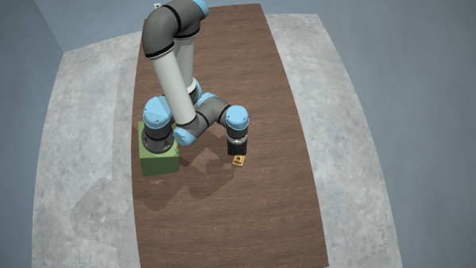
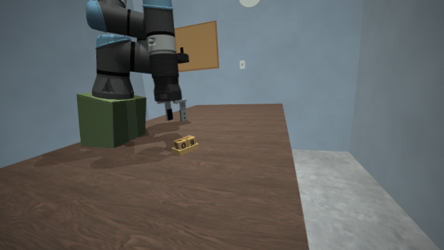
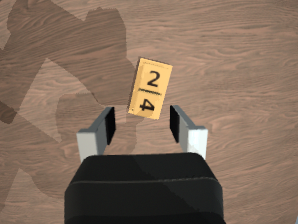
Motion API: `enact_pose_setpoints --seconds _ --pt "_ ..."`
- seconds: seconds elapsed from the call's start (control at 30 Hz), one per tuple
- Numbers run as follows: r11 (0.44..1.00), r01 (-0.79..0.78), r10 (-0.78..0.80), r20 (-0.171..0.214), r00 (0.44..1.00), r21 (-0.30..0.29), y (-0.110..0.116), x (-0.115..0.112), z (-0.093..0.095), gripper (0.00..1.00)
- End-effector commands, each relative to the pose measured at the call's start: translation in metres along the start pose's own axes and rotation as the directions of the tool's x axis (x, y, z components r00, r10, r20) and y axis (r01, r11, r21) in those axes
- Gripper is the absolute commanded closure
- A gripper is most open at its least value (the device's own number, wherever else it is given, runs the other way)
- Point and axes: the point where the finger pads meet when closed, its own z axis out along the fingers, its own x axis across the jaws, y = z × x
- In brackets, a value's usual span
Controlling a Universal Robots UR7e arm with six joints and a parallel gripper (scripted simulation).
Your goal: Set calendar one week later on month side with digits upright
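Observation:
The wooden calendar tray (image 2: pixel 186 149) stands flat on the table. Two yellow cubes (image 1: pixel 238 159) sit in it side by side. In the exterior view the left cube (image 2: pixel 183 145) shows an upright 0 and the right cube (image 2: pixel 192 142) an upright 9. Part of another mark shows on the left cube's end. In the wrist view the tops show a 2 (image 3: pixel 153 78) and a 4 (image 3: pixel 147 105), turned differently from each other. The month's name is not readable. My gripper (image 2: pixel 176 119) (image 3: pixel 142 117) is open and empty, above the table and clear of the cubes.
The arm's base stands on a green block (image 1: pixel 159 164) (image 2: pixel 96 123) at the table's left edge. The brown table (image 1: pixel 238 222) (image 2: pixel 166 196) carries the arm's shadows beside the calendar. The table's right edge lies well beyond the calendar.

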Motion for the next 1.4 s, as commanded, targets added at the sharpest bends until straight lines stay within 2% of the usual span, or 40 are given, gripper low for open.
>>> enact_pose_setpoints --seconds 0.0,0.4,0.87,0.9,1.37 --pt "0.994 -0.105 0.105 -0.001 0.994 0.000 0.0019 0.0023 0.0012 0.00" --pt "0.974 -0.227 0.227 -0.001 0.974 0.000 0.0042 0.0046 0.0029 0.00" --pt "0.968 -0.251 0.251 -0.001 0.968 0.000 0.0047 0.0050 0.0032 0.00" --pt "0.968 -0.251 0.251 -0.001 0.968 0.000 0.0047 0.0050 0.0032 0.10" --pt "0.968 -0.251 0.251 -0.001 0.968 0.000 0.0047 0.0050 0.0032 0.10"
